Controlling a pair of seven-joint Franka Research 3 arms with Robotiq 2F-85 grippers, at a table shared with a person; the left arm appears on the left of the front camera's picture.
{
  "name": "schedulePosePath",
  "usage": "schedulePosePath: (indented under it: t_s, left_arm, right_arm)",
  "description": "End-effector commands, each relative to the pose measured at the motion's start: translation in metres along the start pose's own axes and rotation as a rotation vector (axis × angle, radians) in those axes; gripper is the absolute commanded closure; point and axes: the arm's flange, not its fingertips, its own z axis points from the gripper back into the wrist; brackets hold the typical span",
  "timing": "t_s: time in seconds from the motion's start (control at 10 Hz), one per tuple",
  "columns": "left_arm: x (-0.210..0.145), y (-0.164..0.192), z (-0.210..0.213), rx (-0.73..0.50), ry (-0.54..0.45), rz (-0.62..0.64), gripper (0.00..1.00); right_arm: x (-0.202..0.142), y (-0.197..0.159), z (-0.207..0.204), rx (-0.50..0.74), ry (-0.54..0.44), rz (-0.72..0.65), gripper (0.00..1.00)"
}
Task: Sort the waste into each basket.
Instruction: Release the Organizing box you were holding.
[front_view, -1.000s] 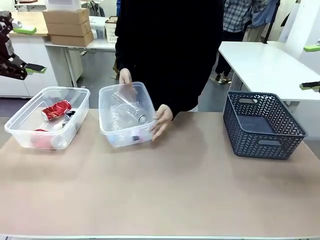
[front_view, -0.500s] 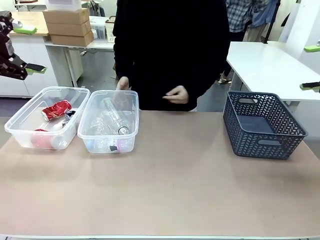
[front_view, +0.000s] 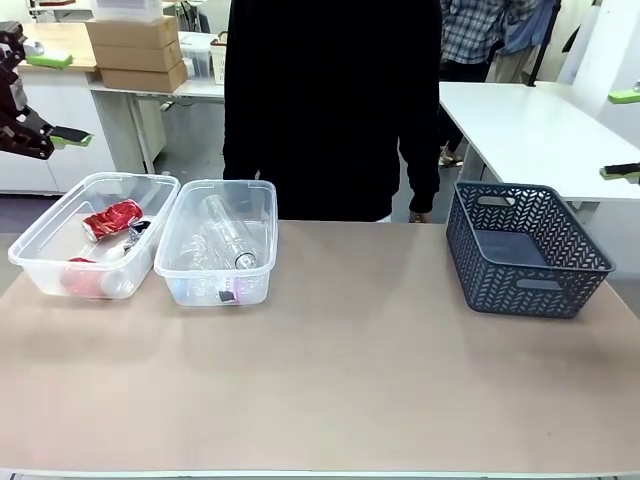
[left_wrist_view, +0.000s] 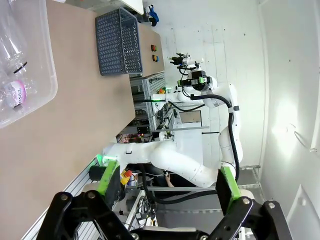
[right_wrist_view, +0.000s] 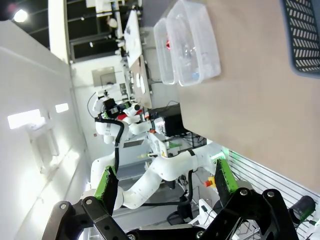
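Both arms sit pulled back and high. The left end effector (left_wrist_view: 162, 187) has its green-padded fingers spread wide with nothing between them, and the right end effector (right_wrist_view: 162, 187) is just as wide and just as empty.

The waste is already in the tubs. The left clear tub (front_view: 40, 262) holds a crushed red can (front_view: 112, 219) with more red and white pieces beside it. The right clear tub (front_view: 262, 190), touching or just beside its neighbour, holds clear plastic bottles (front_view: 225, 235) lying with their long axis running away from the robot toward the person (front_view: 330, 100) at the far edge, cap ends nearer the robot.

Here is the relation that matters: both tubs lie below the left end effector and off toward the middle of the tabletop (front_view: 350, 380), so the left arm is clearly the nearer one. From the right end effector they are well apart, far across the tabletop, with the dark lattice basket (front_view: 525, 250) sitting much closer beneath it, and that basket looks empty.

No loose waste shows on the open tabletop, so the sorting reads as finished, or waiting on the person.
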Motion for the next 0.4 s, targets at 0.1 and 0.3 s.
schedulePosePath:
  t_s: [0.1,0.3]
  left_arm:
    - [-0.0013,-0.0019,0.0011,-0.001,0.012,0.010,0.00]
    - [-0.0013,-0.0019,0.0011,-0.001,0.012,0.010,0.00]
  right_arm:
    - [0.0004,0.0003,0.0026,-0.005,0.008,0.020,0.00]
    - [0.0004,0.0003,0.0026,-0.005,0.008,0.020,0.00]
